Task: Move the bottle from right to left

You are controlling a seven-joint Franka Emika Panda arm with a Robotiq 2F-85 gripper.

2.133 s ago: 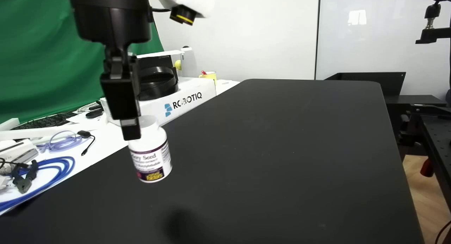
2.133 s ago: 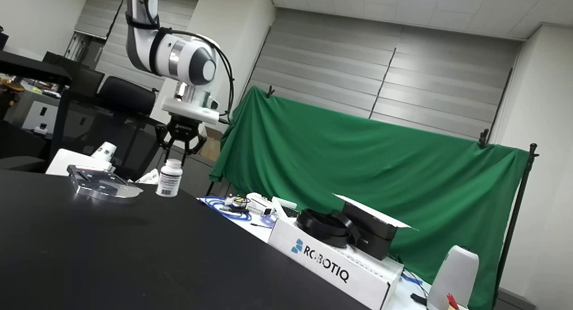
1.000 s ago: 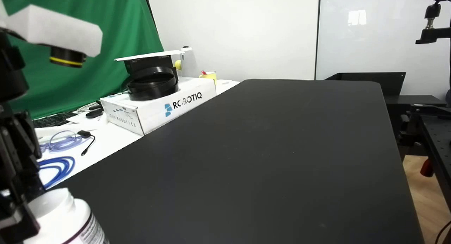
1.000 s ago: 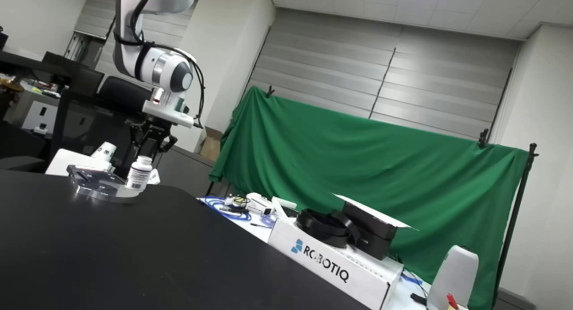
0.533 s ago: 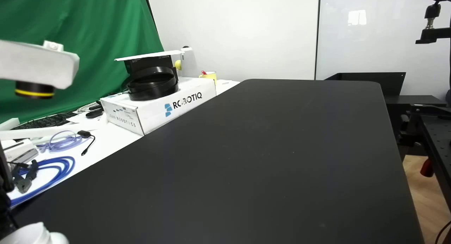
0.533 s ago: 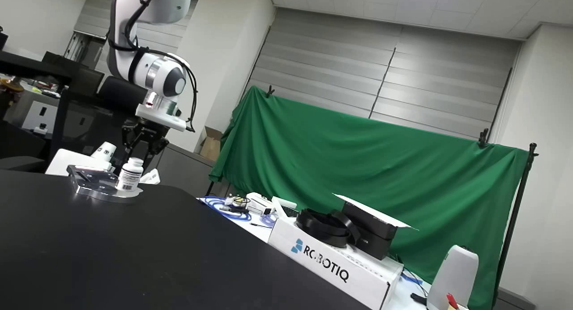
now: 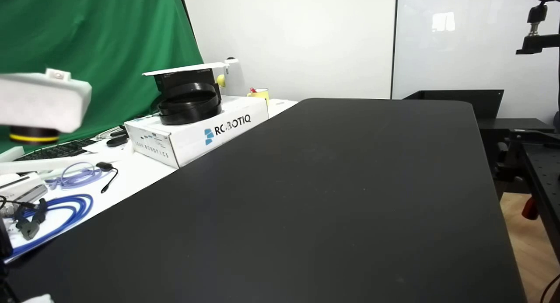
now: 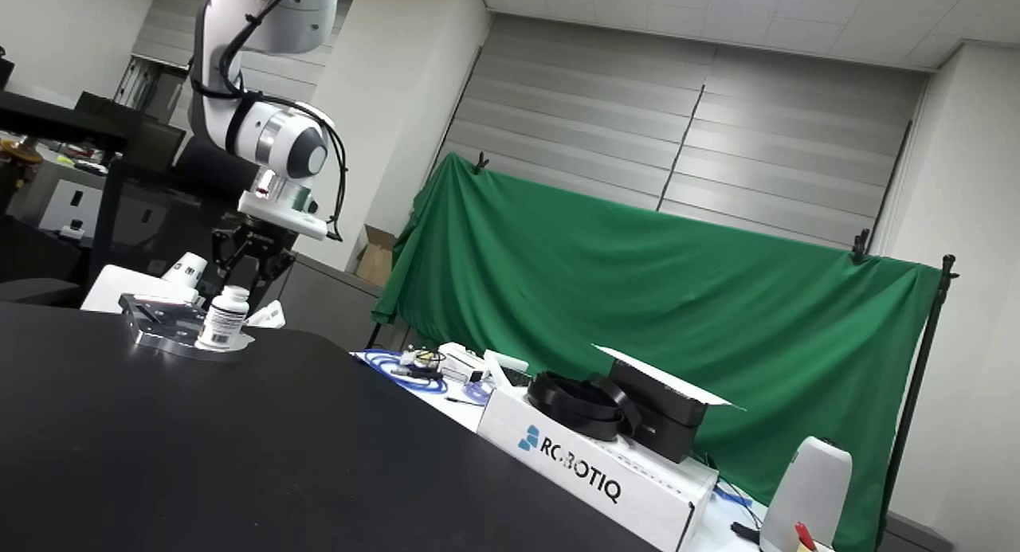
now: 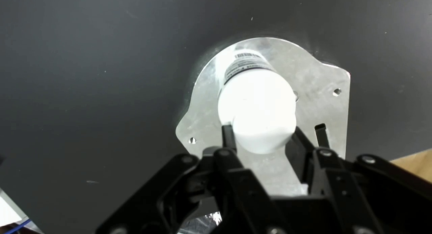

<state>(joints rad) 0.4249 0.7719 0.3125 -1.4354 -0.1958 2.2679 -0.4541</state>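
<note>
Firmly, the gripper (image 9: 263, 131) is clamped on the small white pill bottle (image 8: 222, 319), a finger against either side of its cap. The bottle, cap uppermost, is over the rounded end of a metal plate (image 9: 315, 80) on the black tabletop (image 9: 101, 92); whether its base touches the metal cannot be told. Its walls are opaque, so the contents are hidden; the printed label shows a barcode. The plate, pierced by small holes and a slot, spreads under and around it. Well apart, on a white tabletop (image 7: 140, 172), a Robotiq carton (image 7: 188, 148) carries a black band (image 7: 188, 115) and a black box (image 8: 653, 416) with its white lid raised. Beyond the carton, a yellow mug (image 7: 261, 95) holds a red-tipped item (image 7: 253, 90). A blue cable (image 7: 84, 207) lies coiled nearer; a green curtain (image 8: 637, 273) hangs behind.
</note>
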